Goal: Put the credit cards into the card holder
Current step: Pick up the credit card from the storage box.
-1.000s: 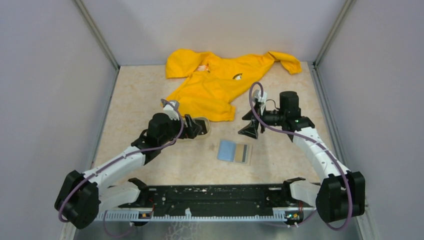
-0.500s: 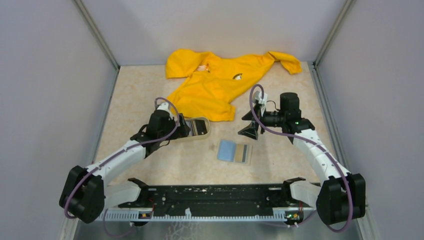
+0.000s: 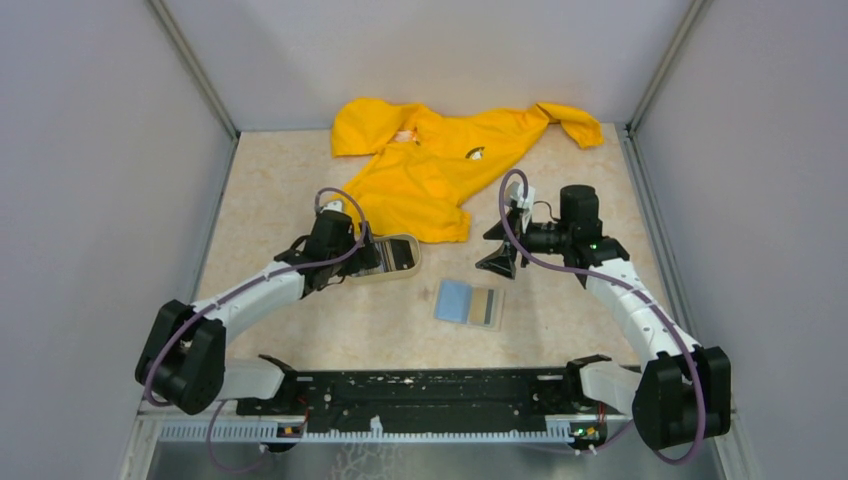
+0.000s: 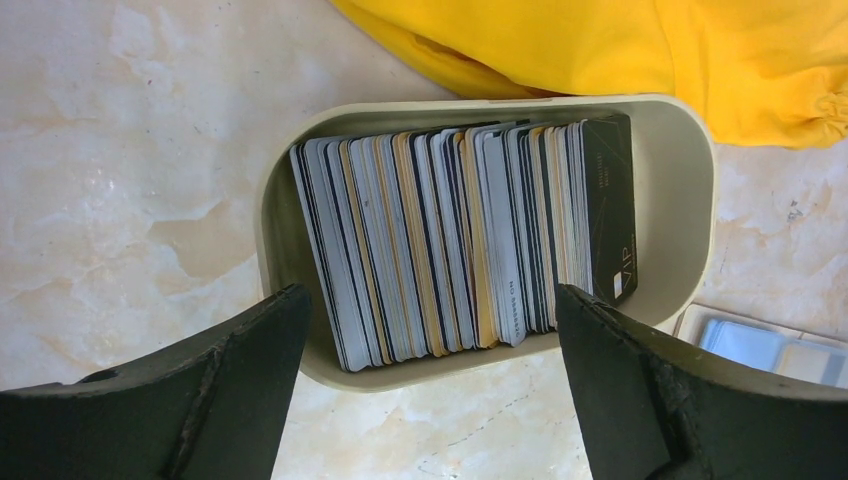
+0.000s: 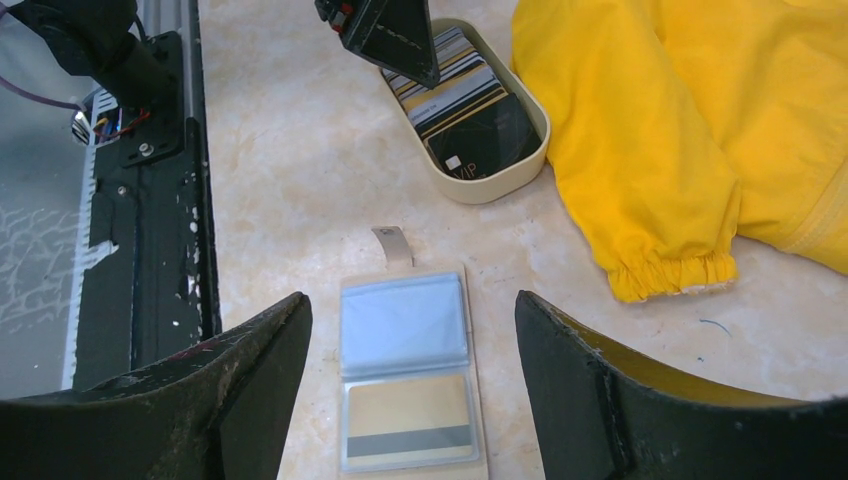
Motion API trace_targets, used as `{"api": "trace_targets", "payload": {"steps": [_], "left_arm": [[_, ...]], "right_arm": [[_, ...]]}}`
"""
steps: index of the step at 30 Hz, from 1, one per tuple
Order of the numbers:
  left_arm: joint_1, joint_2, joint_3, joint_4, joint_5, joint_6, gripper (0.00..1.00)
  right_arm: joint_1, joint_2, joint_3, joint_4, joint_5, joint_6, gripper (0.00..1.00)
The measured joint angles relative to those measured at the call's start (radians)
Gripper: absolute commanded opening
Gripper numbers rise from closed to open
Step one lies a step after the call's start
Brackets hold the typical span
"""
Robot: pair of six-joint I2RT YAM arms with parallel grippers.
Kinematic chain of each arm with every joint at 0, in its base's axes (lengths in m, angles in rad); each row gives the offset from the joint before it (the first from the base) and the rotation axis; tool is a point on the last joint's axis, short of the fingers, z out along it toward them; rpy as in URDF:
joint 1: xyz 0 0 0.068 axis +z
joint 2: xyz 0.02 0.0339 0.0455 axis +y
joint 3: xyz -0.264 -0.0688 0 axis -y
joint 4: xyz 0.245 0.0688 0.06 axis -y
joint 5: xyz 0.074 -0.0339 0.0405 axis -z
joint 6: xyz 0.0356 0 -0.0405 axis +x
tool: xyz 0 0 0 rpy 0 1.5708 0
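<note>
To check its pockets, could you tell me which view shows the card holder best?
The right wrist view: the holder lies open, one pocket empty, one with a card. The top view shows it small; the left wrist catches only a corner.

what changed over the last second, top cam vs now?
The left gripper turned and came down over the tray's left end, still partly covering the credit cards. Its jaws stayed open; nothing was taken or let go. The right gripper, the open card holder and the yellow jacket stayed as they were.
</note>
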State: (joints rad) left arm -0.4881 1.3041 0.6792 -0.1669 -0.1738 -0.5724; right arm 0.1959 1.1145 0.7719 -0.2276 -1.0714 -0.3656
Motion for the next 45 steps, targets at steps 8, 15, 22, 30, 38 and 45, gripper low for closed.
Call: {"api": "trace_targets", "payload": {"steps": [8,15,22,30,38,45], "left_arm": [[0.000,0.046,0.034,-0.027,-0.024,-0.055,0.97],[0.000,0.106,0.080,-0.059,-0.031,-0.098,0.98],[0.000,0.151,0.115,-0.081,-0.035,-0.127,0.98],[0.000,0.184,0.132,-0.080,0.000,-0.127,0.86],[0.002,0.097,0.040,0.001,0.128,-0.107,0.82],[0.002,0.029,-0.009,0.067,0.189,-0.107,0.84]], "right_arm": [[0.000,0.000,0.000,0.003,0.000,0.000,0.74],[0.000,0.000,0.000,0.003,0.000,0.000,0.74],[0.000,0.000,0.000,0.003,0.000,0.000,0.74],[0.000,0.000,0.000,0.003,0.000,-0.001,0.74],[0.000,0.000,0.000,0.003,0.000,-0.001,0.74],[0.000,0.000,0.000,0.003,0.000,-0.002,0.74]]}}
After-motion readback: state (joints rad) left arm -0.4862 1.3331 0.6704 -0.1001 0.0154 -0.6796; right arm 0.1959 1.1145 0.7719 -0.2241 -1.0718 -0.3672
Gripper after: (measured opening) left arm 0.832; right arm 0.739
